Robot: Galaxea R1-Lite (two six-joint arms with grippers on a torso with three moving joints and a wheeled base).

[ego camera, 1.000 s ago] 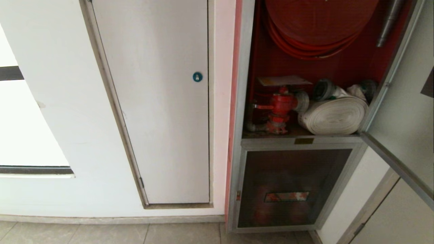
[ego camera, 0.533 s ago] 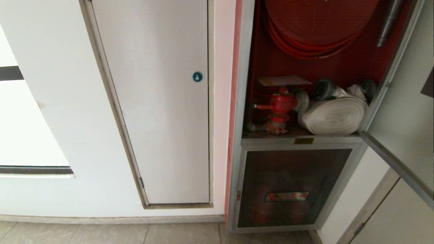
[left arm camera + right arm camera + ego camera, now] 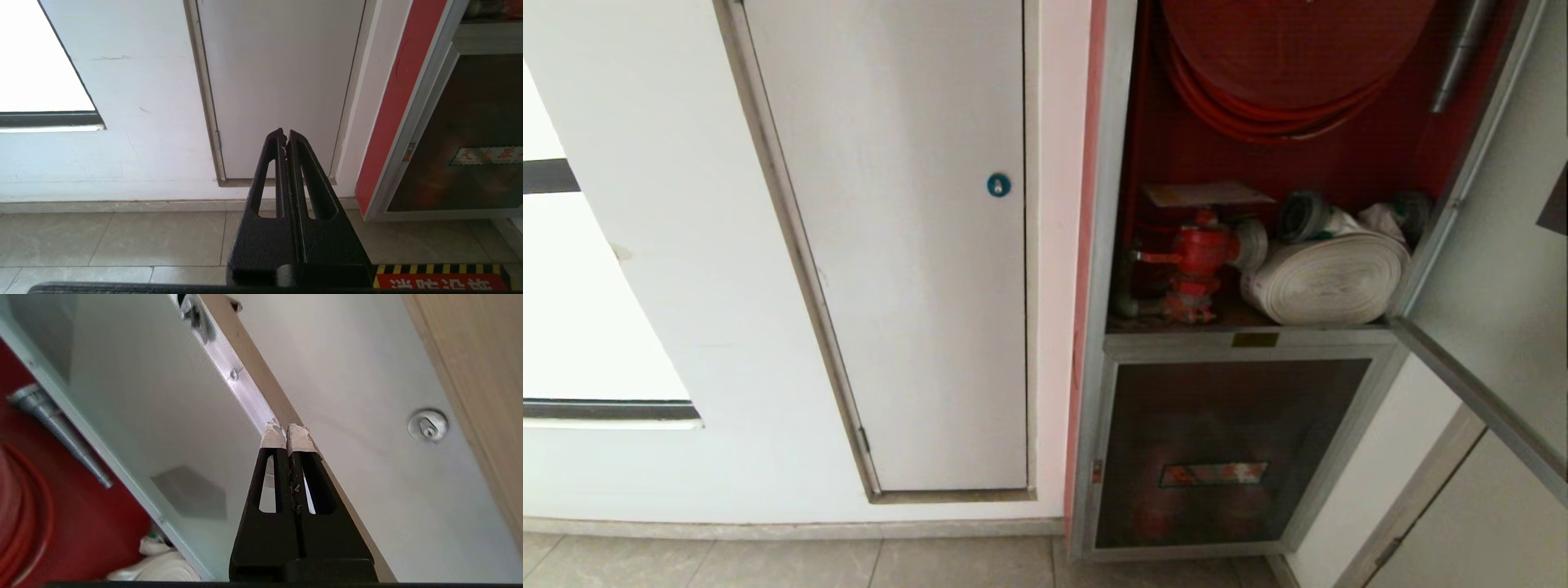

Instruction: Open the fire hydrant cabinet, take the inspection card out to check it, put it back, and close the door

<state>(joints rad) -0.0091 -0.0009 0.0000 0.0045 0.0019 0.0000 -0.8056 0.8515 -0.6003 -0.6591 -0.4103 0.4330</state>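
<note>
White painted wall and grey floor tiles frame a tall silver aluminium-framed fire hydrant cabinet with a red interior, standing open beside a plain white panel door with a blue round lock. Inside it, the flat white inspection card with a yellow-orange band at one end lies on top of the red valve, next to a white rolled hose and below the red hose reel. The cabinet's tinted glass door in its aluminium frame is swung out to the right. Neither arm shows in the head view, so the card lies well apart from both. The right gripper, its white-taped fingertips pressed together on nothing, points at the outer aluminium edge of the open door; this view shows the door's hexagonal sticker seen through the glass from behind, and a round silver lock on the pale surface beyond. The left gripper, likewise closed and empty, hangs low, aimed at the foot of the white panel door, with the lower dark glass panel off to its side.
</note>
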